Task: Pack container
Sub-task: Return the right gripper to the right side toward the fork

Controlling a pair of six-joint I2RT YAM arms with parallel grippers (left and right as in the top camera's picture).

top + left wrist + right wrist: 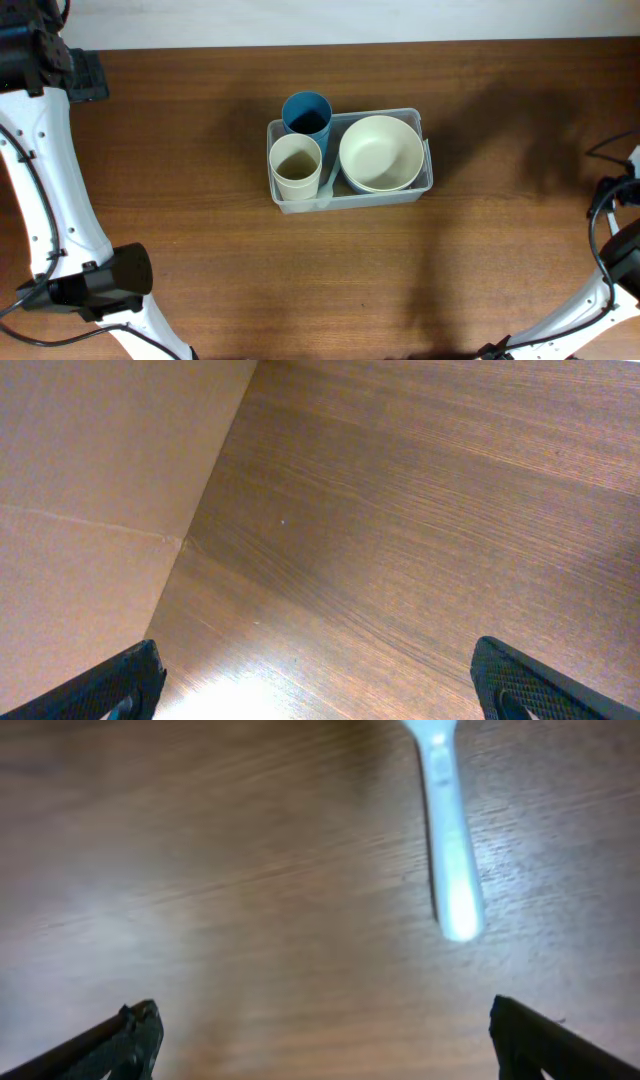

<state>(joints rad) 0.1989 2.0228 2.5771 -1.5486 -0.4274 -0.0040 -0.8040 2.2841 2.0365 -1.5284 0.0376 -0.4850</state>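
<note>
Container [350, 200] sits centered on the table [220, 260], part full, left gripper [315, 660] and right gripper [322, 1010] both have jaws spread and empty, so I'd center the right one over that white utensil handle [447, 850] before pinching.

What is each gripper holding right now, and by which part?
Nothing is held. The left gripper and the right gripper are both open, and a white utensil handle lies on the table below the right one.

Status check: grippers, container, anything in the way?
Left gripper open, empty. Right gripper open, empty, white utensil handle on table ahead. Container holds blue cup, cream cup, cream bowl. Nothing over container.
</note>
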